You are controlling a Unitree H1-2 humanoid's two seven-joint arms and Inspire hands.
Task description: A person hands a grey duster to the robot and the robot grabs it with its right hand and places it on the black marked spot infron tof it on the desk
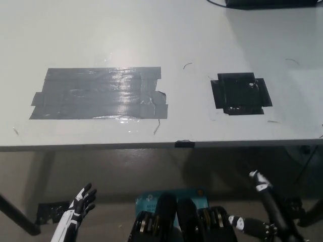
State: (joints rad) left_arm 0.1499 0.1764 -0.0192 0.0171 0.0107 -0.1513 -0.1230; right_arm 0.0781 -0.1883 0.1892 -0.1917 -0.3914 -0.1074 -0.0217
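Grey duster: not in view anywhere in the head view. No person or handing hand visible either, so the handover has, by my judgement, not begun.

Black marked spot (240, 94): a patch of black tape on the desk (151, 30), sitting at about 2 o'clock from picture centre, near the desk's front edge and bare, nothing on it. Its corners are ragged with overlapping strips. It lies on the robot's right side, which likely explains why the task assigns the right hand: a short reach forward.

Grey tape patch (101, 93): a larger rectangle of shiny grey tape at about 10 o'clock from centre, well apart from the black spot. Not the target; easy to mistake for the duster by colour, but it is flat on the surface.

Right hand (260, 182): at about 5 o'clock, below the desk's front edge, black arm coming up from the bottom right. Only a small pale-tipped part shows; cannot tell whether the fingers are spread or curled. It holds nothing that I can see.

Left hand (81, 204): resting at about 7 o'clock, below desk level, fingers spread apart and empty.

Dark cable and object at the far right corner of the desk (267, 3), roughly 1 o'clock; identity unclear.
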